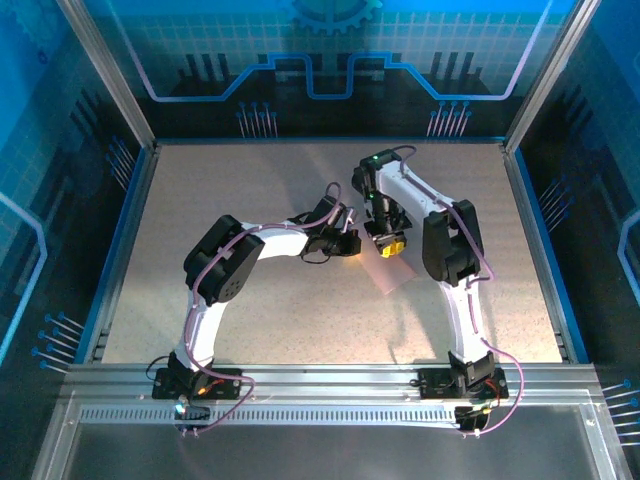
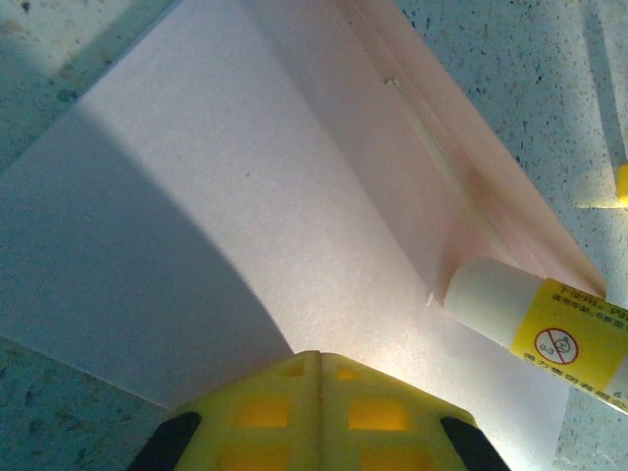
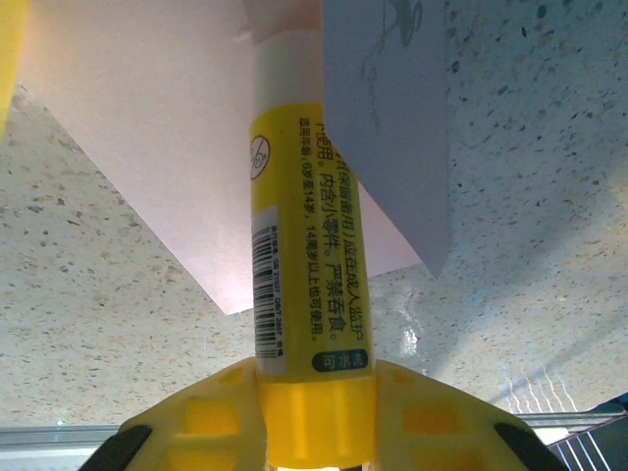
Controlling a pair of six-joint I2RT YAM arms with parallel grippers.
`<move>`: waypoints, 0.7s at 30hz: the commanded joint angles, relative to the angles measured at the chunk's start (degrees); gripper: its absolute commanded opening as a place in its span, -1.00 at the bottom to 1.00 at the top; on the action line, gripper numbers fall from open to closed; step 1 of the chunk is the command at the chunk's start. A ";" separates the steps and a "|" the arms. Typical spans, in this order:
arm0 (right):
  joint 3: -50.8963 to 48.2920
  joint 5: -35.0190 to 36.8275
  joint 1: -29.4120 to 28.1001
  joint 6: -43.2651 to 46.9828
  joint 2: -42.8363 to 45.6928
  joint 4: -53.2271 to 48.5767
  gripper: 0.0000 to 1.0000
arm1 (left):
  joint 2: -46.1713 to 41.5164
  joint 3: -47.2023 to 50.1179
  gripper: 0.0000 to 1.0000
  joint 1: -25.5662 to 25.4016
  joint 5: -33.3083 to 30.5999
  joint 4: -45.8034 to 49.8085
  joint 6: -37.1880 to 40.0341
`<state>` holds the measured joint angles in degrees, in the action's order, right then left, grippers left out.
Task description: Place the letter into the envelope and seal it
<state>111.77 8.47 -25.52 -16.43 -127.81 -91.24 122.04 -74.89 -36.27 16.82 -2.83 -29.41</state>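
Envelope (image 2: 245,226) gluing step, by the look of it. The right gripper (image 3: 314,412) is clenched on the base of a yellow glue stick (image 3: 304,245). The stick's white tip touches the pink paper right at the fold line under the flap (image 2: 471,167).

The left gripper (image 2: 319,392) has its jaws closed together with nothing between them, and its tips sit at the envelope's far end. It is probably pinning the envelope down, but I cannot tell if there is real contact.

In the top view the envelope (image 1: 395,270) lies flat near the table (image 1: 250,190) middle, a bit toward the right edge. Both grippers are just beside each other over its far end.

Risks:
- The stick drags sideways, and if the pin is weak the paper slides or rotates with it.
- Too much downward push buckles or creases the flap at the fold.
- The stick is gripped only at its tail, so side load could tilt it in the jaws and the glue line would wander.
- The tip overshoots the flap edge and glue lands on the table, sticking the envelope down.
- The arms are crowded, so the right wrist could bump the left gripper mid-stroke.
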 commanded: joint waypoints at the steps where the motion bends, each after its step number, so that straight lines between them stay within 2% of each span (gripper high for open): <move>1: 1.48 -1.70 0.61 0.34 -3.09 2.25 -1.00 | 2.20 -1.31 -1.00 -1.15 1.31 2.96 1.56; 7: 2.05 -2.09 0.65 -0.10 -2.18 2.49 -1.00 | 2.15 -1.27 -1.00 -1.38 1.03 3.27 1.85; 21: -1.87 -1.74 0.32 0.43 7.65 -0.16 -1.00 | 2.24 -1.77 -1.00 -1.39 0.52 3.89 2.20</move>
<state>111.50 7.18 -25.43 -16.43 -123.33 -89.93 122.32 -75.72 -36.99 16.82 -1.89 -29.34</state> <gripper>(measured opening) 0.213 0.048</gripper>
